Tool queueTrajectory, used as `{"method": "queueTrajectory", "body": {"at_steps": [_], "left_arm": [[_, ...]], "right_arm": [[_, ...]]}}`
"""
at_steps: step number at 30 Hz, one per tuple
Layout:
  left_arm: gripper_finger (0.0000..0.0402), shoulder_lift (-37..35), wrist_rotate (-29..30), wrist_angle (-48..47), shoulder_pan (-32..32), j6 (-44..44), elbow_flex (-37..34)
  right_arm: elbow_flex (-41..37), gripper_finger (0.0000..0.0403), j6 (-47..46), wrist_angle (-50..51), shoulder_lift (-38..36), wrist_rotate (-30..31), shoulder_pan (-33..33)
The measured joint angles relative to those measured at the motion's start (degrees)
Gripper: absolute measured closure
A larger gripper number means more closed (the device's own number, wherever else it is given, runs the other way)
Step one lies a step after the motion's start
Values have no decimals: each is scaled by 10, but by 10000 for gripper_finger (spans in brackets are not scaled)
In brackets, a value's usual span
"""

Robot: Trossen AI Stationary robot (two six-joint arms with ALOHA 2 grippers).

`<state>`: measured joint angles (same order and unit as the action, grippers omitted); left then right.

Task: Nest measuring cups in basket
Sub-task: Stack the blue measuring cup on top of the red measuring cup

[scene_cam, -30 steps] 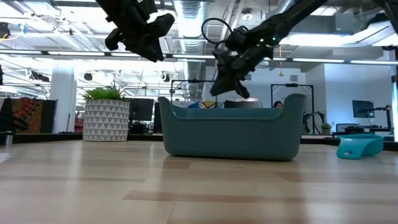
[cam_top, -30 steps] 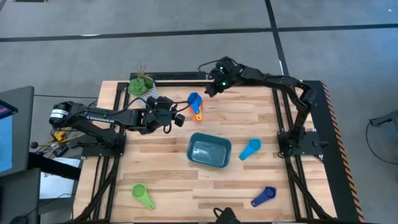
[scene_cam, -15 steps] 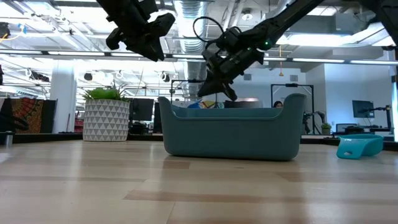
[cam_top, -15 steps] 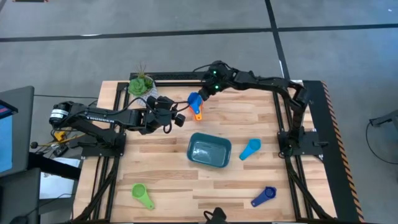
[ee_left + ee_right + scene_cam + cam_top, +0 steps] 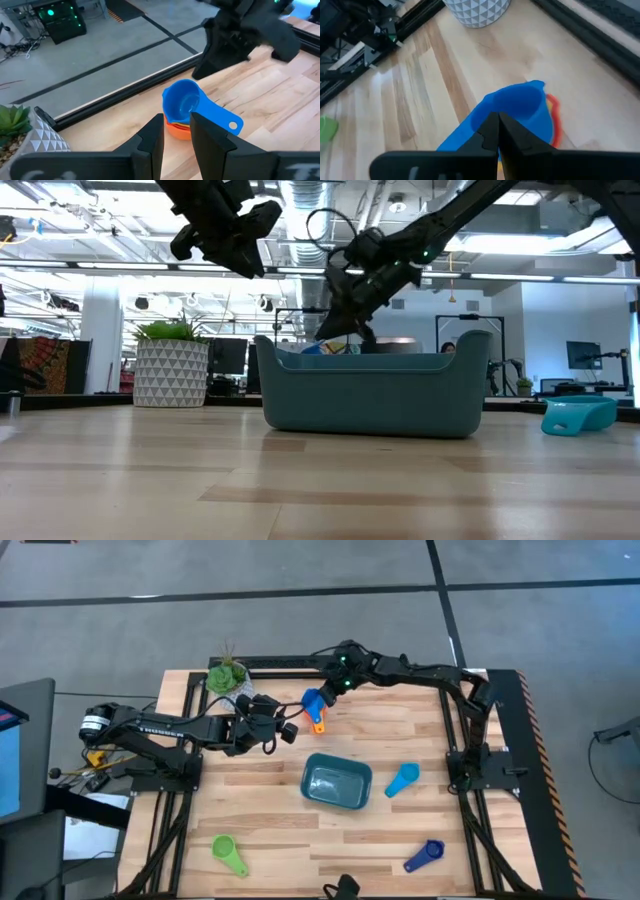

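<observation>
A stack of nested measuring cups (image 5: 314, 708) stands near the table's far edge, with a blue cup (image 5: 184, 102) on top and orange (image 5: 177, 131), yellow and red rims (image 5: 553, 116) under it. My right gripper (image 5: 326, 693) is shut and hangs just right of and behind the stack, its tips at the blue cup (image 5: 520, 107). My left gripper (image 5: 286, 730) is open and waits left of the stack, above the table. The teal basket (image 5: 337, 783) stands on the table's middle. Light blue (image 5: 402, 779), dark blue (image 5: 424, 856) and green (image 5: 228, 853) cups lie apart on the wood. My right gripper (image 5: 496, 116) comes slanting down from the table's right and far side, with its shut tips over the blue cup's rim (image 5: 492, 102). I cannot tell whether they touch it.
A white patterned pot with a green plant (image 5: 228, 677) stands at the far left corner, close behind my left arm. Black frame rails run along the table's edges. Bare wood lies between the basket and the near edge.
My right gripper has moved toward the table's left edge and down, closing in on the stack of cups. The cups and my left arm have kept still.
</observation>
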<state>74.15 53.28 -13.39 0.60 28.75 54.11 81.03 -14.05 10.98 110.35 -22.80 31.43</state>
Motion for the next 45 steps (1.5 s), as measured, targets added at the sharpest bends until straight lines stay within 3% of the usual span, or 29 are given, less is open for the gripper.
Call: {"method": "queueTrajectory", "body": {"at_steps": [24, 33, 40, 45], "left_arm": [[317, 0, 0, -38, 0, 9, 0], [317, 0, 14, -144, 1, 79, 0], [317, 0, 27, -151, 0, 89, 0], [317, 0, 27, -150, -1, 77, 0]], "right_arm": [[-1, 369, -3, 61, 14, 3, -18], [-7, 303, 19, 143, -39, 75, -22], [-30, 217, 9, 42, -30, 129, -19], [-30, 191, 76, 3, -31, 156, -11]]}}
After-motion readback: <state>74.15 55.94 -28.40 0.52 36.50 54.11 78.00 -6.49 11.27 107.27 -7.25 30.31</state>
